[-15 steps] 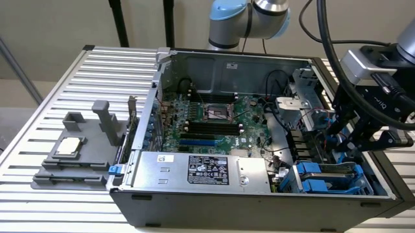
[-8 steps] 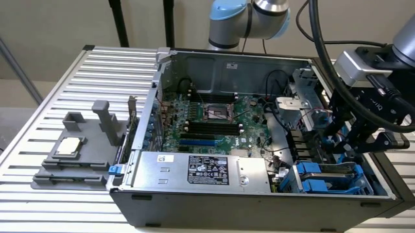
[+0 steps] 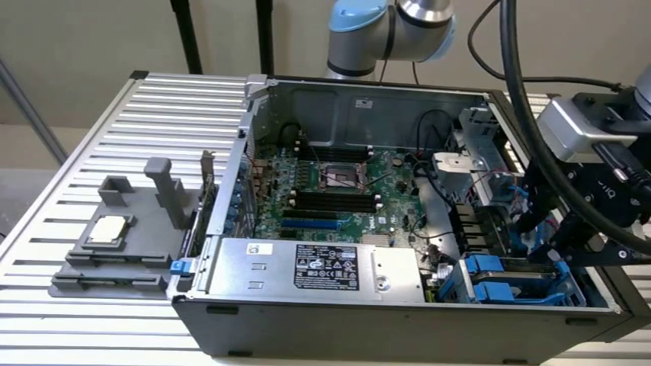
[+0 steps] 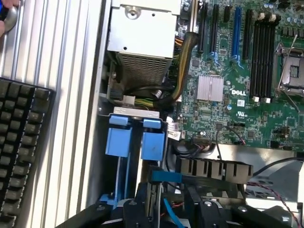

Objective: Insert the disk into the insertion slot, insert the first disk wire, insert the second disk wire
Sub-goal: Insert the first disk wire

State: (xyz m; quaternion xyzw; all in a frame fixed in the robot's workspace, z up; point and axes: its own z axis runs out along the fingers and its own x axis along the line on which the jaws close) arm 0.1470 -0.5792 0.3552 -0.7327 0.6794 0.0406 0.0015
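Note:
My gripper (image 3: pixel 554 248) hangs over the near end of the open computer case at the exterior view's right, above the drive cage. It is at the blue disk (image 4: pixel 166 177) wire, which I see as a flat blue strip by the black fingers (image 4: pixel 145 204). In the exterior view the disk's blue frame (image 3: pixel 529 232) shows just under the wrist. The insertion slot lies in the dark drive cage (image 3: pixel 508 278), beside two blue plastic fittings (image 4: pixel 118 137). The disk wire is right next to those fittings, partly hidden by my gripper.
The silver labelled power-supply box (image 3: pixel 305 267) sits next to the cage, with a cable bundle (image 4: pixel 183 57) running from it. The green motherboard (image 3: pixel 336 191) covers the case floor. A black keyboard (image 4: pixel 23 142) and a grey fixture (image 3: pixel 112 244) lie on the slatted table (image 3: pixel 81 152).

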